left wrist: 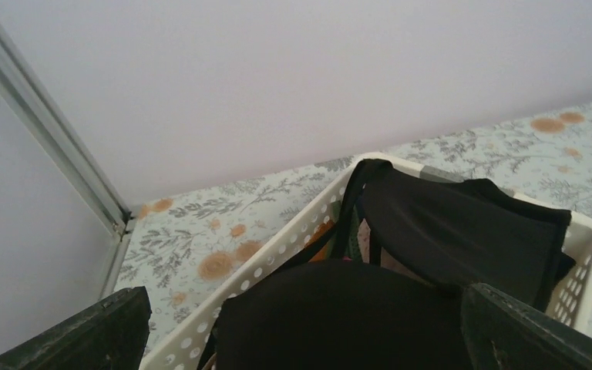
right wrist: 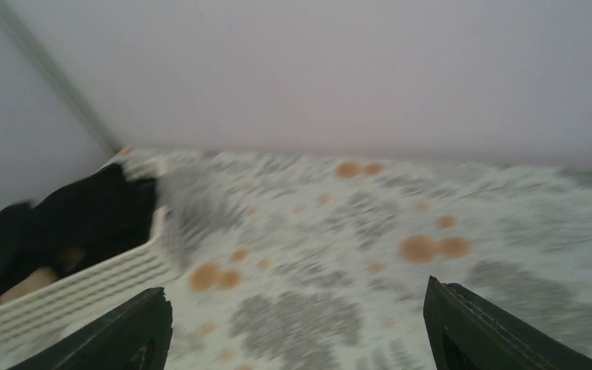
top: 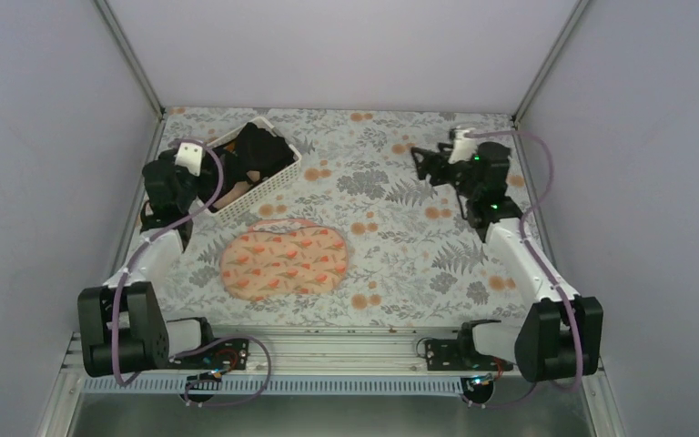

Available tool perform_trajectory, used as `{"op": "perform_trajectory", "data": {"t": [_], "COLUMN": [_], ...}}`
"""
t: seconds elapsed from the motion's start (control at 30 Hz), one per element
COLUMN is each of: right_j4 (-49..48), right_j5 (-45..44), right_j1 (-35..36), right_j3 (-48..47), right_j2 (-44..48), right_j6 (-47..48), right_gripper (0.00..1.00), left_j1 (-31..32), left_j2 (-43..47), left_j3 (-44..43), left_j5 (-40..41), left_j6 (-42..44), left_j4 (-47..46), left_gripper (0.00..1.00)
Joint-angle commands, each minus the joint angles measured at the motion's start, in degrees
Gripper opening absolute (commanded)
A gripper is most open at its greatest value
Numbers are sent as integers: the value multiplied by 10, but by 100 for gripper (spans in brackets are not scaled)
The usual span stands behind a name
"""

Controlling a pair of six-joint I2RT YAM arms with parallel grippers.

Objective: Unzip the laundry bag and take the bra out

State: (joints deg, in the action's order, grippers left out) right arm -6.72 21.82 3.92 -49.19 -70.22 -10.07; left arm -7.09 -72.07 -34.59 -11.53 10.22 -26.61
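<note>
The laundry bag [top: 282, 262], a flat pink pouch with orange-red flower print, lies closed on the table's near middle. No gripper touches it. A peach piece of fabric [top: 235, 193] shows in the white basket [top: 273, 185] under black clothes; I cannot tell whether it is the bra. It also shows in the right wrist view [right wrist: 27, 285]. My left gripper [top: 207, 189] is open and hovers over the basket's near end, above the black clothes [left wrist: 339, 316]. My right gripper [top: 423, 167] is open and empty, raised over the far right of the table [right wrist: 339, 254].
The white slatted basket [left wrist: 277, 254] with black clothes [top: 259, 150] stands at the far left, near the left wall. Grey walls close the table on three sides. The cloth has a grey leaf and orange flower print.
</note>
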Motion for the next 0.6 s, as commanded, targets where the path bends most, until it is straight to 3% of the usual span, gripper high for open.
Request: {"op": "perform_trajectory", "data": {"t": [0.0, 0.2, 0.43, 0.57], "right_j4": [125, 152, 152, 124], "right_j5": [-4, 27, 24, 25], "right_j1": [93, 197, 319, 353], "right_j3": [-32, -7, 47, 81], "right_j2": [-13, -41, -78, -66], "right_j6": [-30, -103, -137, -133], "right_gripper": [83, 79, 79, 80], "left_j1": [-15, -16, 7, 118], "left_j2": [40, 90, 84, 139], "left_j3": [-76, -176, -320, -288], "left_j5": [-68, -103, -320, -243], "left_j6": [61, 139, 278, 338], "left_j4": [263, 455, 753, 779], "left_gripper": [100, 100, 100, 100]}}
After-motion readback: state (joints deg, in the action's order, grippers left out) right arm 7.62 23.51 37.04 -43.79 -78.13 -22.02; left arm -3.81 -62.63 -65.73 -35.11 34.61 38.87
